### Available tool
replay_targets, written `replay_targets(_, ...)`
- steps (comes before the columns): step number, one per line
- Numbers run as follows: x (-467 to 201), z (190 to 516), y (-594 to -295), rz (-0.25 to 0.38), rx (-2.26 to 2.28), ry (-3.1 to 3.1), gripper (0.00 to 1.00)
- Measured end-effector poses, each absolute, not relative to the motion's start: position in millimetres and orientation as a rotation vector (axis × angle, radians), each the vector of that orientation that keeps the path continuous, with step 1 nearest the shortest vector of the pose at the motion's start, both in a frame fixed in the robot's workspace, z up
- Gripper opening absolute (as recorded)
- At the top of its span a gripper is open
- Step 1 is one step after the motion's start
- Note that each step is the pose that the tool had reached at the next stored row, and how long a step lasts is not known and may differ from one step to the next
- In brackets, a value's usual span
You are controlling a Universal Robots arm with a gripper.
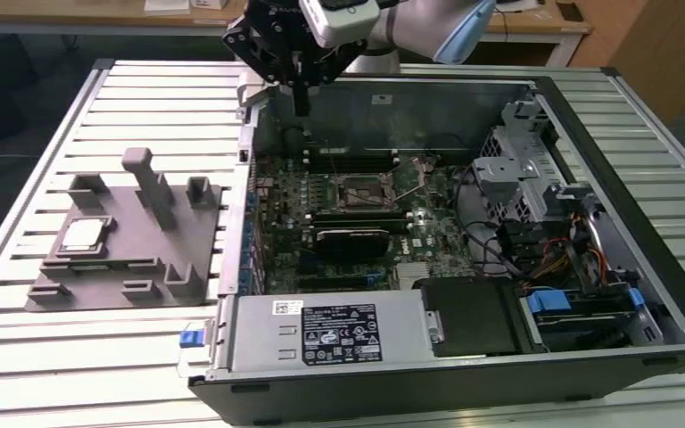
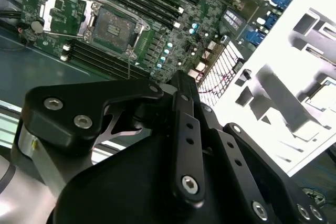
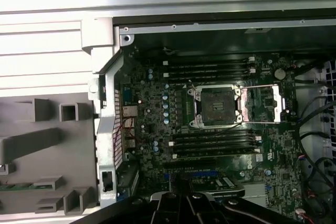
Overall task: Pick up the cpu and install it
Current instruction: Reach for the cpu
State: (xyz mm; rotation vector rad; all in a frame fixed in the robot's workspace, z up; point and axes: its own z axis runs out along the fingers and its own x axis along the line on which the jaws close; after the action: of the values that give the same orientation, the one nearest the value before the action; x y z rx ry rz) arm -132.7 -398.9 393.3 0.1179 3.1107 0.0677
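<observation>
CPU (image 1: 85, 234) lies flat in a recess of the grey holder (image 1: 140, 259), at the exterior view's left, about midway down the frame, silver top facing up. The holder rests on the slatted metal surface (image 1: 33, 357), just beside the open computer case (image 1: 628, 116), which fills the middle and the exterior view's right. The claw (image 1: 301, 109) hangs in the upper middle of that frame, over the far corner of the case nearest the holder, well apart from the CPU. It is narrow, fingers drawn together and pointing down, with nothing held between them. Inside the case the green motherboard (image 1: 318, 209) lies flat, and the socket (image 1: 360, 190) sits near its centre. In both wrist views the socket (image 3: 218, 107) (image 2: 113, 24) shows its metal frame around a dark centre, with the hinged plate (image 3: 265, 103) swung open beside it and memory slots (image 3: 210, 69) running along either side.
</observation>
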Motion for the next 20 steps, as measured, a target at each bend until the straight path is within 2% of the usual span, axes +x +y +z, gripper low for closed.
replay_targets(20,-190.1,393.1,-398.9,0.068,0.117,3.097,0.11)
